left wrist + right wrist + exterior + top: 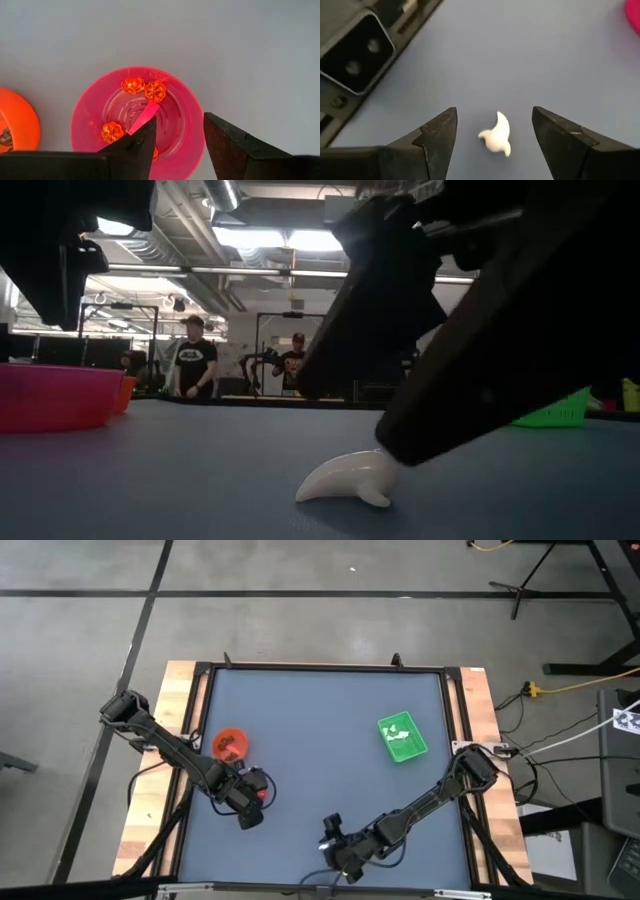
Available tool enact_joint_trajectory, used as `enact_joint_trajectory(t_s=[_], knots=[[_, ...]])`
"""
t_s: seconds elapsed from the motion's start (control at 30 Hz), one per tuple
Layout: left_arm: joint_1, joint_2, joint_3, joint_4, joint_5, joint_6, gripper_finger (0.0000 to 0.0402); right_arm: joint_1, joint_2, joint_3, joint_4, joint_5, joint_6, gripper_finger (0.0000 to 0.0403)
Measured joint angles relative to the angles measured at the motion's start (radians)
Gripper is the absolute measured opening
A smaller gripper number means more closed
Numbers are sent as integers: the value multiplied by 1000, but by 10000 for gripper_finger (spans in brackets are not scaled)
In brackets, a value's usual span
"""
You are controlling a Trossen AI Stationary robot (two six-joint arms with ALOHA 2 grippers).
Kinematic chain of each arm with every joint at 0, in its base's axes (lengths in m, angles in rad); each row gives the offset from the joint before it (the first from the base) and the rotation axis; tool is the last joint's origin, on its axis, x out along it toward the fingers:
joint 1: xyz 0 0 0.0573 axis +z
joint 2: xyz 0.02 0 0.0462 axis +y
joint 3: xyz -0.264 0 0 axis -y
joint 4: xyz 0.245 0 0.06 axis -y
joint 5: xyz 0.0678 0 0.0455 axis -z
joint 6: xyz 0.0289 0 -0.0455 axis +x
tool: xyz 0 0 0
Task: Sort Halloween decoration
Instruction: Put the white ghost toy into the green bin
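A: High view, item one: right claw (343,858), near the desk's (320,740) front edge. State?

B: Spread wide, empty; white ghost piece (496,135) lies on the desk between its fingers, apart from both.

A: Item two: left claw (180,145)?

B: Over the pink bowl (85,120), fingers parted, holding nothing. Orange pumpkin pieces (155,91) lie inside.

A: Other containers?

B: Orange bowl (231,744) just beside the pink one; green tray (402,737) well apart at the right, white pieces in it.
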Motion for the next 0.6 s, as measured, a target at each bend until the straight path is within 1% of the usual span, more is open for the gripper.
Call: enact_joint_trajectory(t_s=[0.23,0.3,0.6], knots=[[0,0,0,6,-4,0,147,0,1,1,-43,28,58,259],[0,0,0,6,-10,0,147,0,1,1,-46,42,59,259],[0,0,0,6,-13,0,147,0,1,0,-79,40,62,259]])
